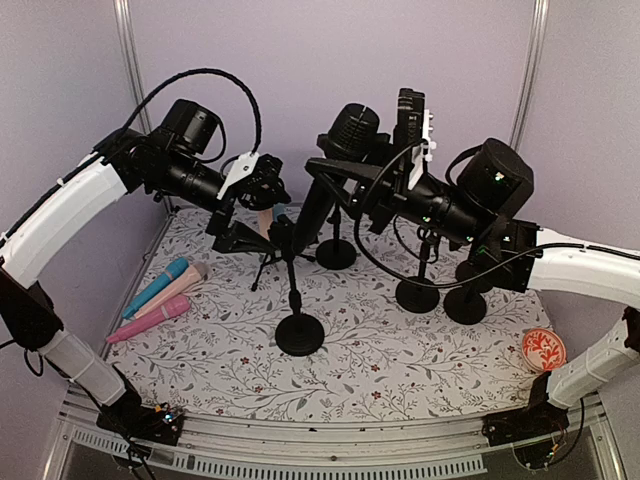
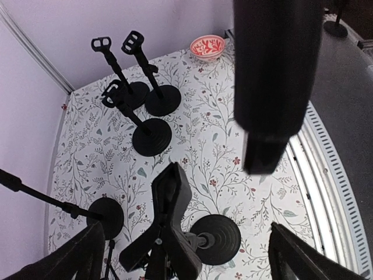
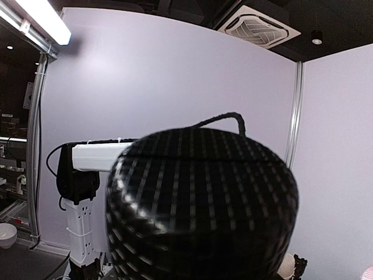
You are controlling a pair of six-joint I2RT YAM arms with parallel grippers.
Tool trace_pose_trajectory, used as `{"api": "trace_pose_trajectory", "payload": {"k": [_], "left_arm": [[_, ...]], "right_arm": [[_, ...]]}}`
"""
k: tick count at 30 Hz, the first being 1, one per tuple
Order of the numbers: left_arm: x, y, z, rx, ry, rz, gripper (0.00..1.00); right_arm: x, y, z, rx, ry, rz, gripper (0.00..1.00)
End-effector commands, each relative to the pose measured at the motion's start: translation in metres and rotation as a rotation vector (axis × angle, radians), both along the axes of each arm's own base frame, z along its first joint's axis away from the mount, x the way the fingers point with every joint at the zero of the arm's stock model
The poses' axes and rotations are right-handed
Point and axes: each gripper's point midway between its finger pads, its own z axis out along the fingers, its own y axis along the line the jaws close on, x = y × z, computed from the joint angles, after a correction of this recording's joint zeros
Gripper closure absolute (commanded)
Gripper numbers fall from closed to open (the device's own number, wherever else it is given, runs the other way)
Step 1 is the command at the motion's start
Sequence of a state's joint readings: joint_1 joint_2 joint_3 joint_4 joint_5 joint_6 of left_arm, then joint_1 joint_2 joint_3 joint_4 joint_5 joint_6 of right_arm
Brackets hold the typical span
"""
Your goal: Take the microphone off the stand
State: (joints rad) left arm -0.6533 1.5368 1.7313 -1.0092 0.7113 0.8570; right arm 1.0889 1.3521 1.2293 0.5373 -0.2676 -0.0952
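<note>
From above, the right end effector (image 1: pixel 345 172) was clenched on the black microphone (image 1: pixel 350 130). It held the microphone up in the air, tilted, with the round head on top. The stand (image 1: pixel 300 335) stood below on the flowery tabletop (image 1: pixel 400 370). The left end effector (image 1: pixel 240 232) hung near the top of that stand. A blue microphone (image 1: pixel 160 285) and a pink one (image 1: pixel 150 320) lay on the left. A red bowl (image 1: pixel 543 350) sat on the right.

From the left wrist, the left end effector (image 2: pixel 185 230) was released, with its fingers (image 2: pixel 87 254) wide apart. The stand's clip (image 2: pixel 169 195) sat between them, and I could not tell if they touched it. The microphone (image 2: pixel 274 76) was above the clip and out of it – its lower end hung free. Three other stands (image 2: pixel 152 137) and the red bowl (image 2: pixel 208 46) were farther off.

From the right wrist, the microphone's dark mesh head (image 3: pixel 198 210) filled the lower middle of the view – very close. No fingers showed here. The white left arm (image 3: pixel 105 154) was behind it.
</note>
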Motion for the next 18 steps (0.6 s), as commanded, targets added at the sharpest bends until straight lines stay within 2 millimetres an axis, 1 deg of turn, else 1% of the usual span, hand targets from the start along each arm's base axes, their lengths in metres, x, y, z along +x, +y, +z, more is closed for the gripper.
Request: {"api": "trace_pose_trajectory", "payload": {"k": [1,4,6,10,12,15,16,18], "left_arm": [[-0.024,0.011,0.037,-0.070,-0.042,-0.013,0.01],[-0.036,0.016,0.052,-0.115,-0.008,-0.013,0.02],[-0.043,0.021,0.059,-0.138,0.022,-0.020,0.04],[-0.050,0.026,0.060,-0.146,0.071,-0.005,0.09],[-0.050,0.028,0.057,-0.138,0.096,0.008,0.14],[-0.049,0.034,0.053,-0.131,0.148,0.027,0.25],[-0.048,0.036,0.052,-0.129,0.157,0.036,0.28],[-0.045,0.039,0.050,-0.126,0.176,0.051,0.39]], "right_arm": [[0.002,0.013,0.007,0.115,0.029,0.045,1.00],[0.006,0.033,0.002,0.141,0.053,0.077,1.00],[0.010,0.046,-0.001,0.154,0.052,0.073,1.00],[0.013,0.066,-0.003,0.202,0.030,0.060,1.00],[0.015,0.076,-0.007,0.228,0.022,0.064,1.00],[0.014,0.086,-0.009,0.258,0.004,0.063,1.00],[0.013,0.088,-0.008,0.266,-0.010,0.057,1.00],[0.012,0.090,-0.008,0.275,-0.026,0.056,1.00]]}}
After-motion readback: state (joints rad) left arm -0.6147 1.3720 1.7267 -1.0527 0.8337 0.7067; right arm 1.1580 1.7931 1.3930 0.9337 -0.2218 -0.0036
